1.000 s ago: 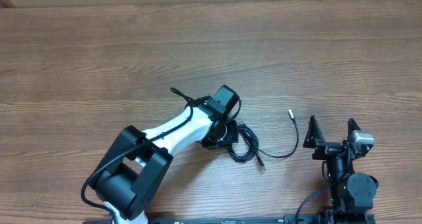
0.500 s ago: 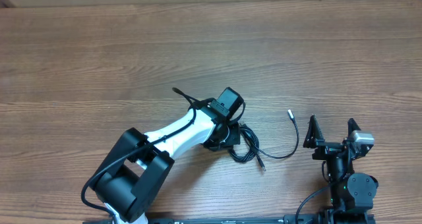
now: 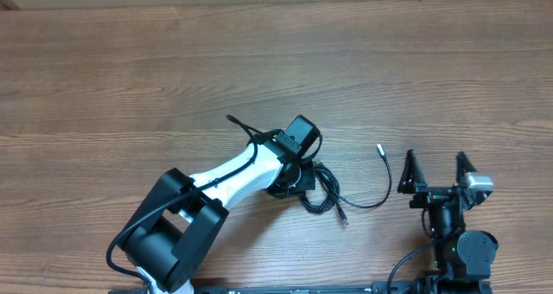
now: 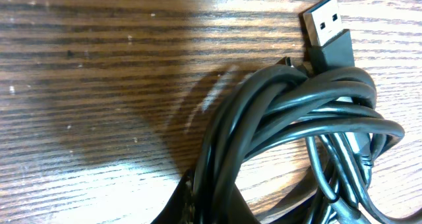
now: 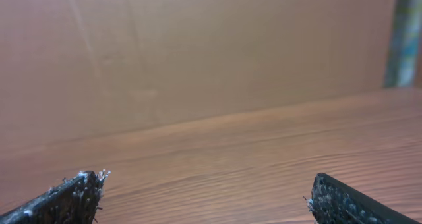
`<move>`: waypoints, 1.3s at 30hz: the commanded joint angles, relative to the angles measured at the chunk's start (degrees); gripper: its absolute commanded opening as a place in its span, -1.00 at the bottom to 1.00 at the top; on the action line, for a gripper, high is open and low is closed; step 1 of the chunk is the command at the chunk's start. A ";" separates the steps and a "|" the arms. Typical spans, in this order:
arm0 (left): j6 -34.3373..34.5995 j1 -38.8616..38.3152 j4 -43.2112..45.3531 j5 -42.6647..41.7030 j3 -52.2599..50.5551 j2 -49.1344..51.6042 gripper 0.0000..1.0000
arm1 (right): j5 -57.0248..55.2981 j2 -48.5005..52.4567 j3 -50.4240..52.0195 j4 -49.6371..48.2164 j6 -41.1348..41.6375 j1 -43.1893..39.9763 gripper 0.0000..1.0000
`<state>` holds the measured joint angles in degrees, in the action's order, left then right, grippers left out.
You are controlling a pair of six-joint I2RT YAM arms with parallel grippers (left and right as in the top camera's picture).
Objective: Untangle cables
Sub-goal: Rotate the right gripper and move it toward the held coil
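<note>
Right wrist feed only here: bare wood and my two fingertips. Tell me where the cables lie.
Observer: Overhead, the cables lie bunched to the left of the right gripper, right beside the left gripper.
Operator: Name the end nearest me.
Observer: One loose strand arcs toward you and ends in a silvery plug tip, not touching your gripper.
Operator: Describe the bundle.
Observer: In the left wrist view, several black loops cross one another, with a USB plug sticking out of the bundle.

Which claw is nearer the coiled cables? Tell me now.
Left. The left claw is right at the coiled cables; the right claw stands open, well apart from them.
</note>
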<state>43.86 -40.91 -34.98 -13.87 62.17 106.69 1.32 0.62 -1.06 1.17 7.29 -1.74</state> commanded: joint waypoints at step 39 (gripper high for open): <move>0.55 -1.14 -0.07 3.37 -2.08 1.75 -0.91 | 28.20 31.82 -44.28 56.61 13.55 0.13 0.99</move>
<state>44.03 -40.97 -34.87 -13.72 62.17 106.69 33.19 26.04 -35.24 51.59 31.00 -1.74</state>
